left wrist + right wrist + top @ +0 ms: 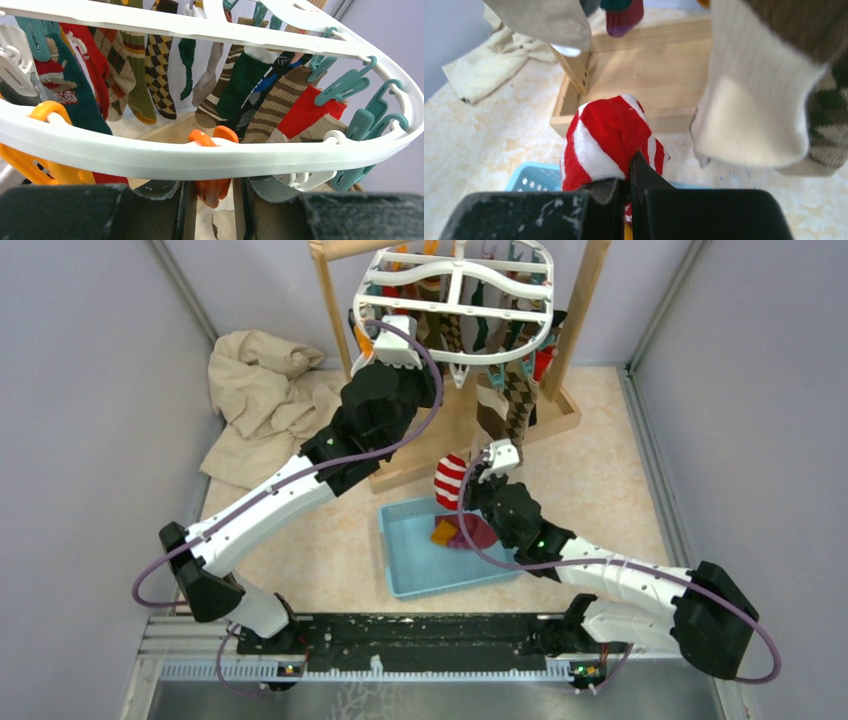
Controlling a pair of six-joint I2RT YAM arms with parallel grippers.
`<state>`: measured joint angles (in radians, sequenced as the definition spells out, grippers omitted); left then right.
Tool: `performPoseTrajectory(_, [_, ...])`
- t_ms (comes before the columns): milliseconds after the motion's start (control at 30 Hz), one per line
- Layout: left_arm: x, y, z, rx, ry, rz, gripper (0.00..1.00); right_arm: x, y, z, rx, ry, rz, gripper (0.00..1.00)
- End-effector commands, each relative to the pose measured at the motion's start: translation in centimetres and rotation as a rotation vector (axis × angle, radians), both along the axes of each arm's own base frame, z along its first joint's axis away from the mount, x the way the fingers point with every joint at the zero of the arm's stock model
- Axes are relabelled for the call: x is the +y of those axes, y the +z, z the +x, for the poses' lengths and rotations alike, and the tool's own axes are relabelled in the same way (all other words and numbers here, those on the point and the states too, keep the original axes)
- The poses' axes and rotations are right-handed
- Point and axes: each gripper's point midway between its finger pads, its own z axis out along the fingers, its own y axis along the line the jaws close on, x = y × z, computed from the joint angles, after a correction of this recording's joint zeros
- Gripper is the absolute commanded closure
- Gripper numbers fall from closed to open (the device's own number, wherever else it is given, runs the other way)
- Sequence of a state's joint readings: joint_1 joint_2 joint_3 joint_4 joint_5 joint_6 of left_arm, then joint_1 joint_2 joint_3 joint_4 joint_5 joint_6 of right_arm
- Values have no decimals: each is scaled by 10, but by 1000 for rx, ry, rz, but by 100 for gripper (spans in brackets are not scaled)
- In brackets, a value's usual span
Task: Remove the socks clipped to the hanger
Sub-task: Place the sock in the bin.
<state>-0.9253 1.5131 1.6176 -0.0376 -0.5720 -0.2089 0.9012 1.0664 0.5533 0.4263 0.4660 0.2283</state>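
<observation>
The white hanger (455, 300) hangs from the wooden stand with several socks (510, 390) clipped under it. My left gripper (385, 340) is at its left rim. In the left wrist view the jaws (213, 200) sit close against both sides of an empty orange clip (212, 189) just below the white rim (150, 155). Argyle, striped, red and green socks (235, 85) hang behind. My right gripper (478, 475) is shut on a red-and-white striped sock (450, 480), also in the right wrist view (604, 130), and holds it above the blue basket (400, 560).
The basket holds an orange sock (445, 532) and a maroon sock (478, 532). A large beige cloth (260, 390) lies at the back left. The wooden stand's base (649, 75) is just behind the basket. A cream sock (749, 110) hangs close at the right.
</observation>
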Motion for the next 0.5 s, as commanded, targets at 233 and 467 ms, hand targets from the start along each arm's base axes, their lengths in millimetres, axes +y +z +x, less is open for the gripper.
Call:
performPoseTrajectory(233, [-7, 9, -1, -12, -32, -21, 88, -7, -45, -25, 114, 49, 15, 100])
performPoseTrajectory(467, [-9, 8, -3, -8, -45, -17, 87, -18, -73, -44, 204, 74, -18, 100])
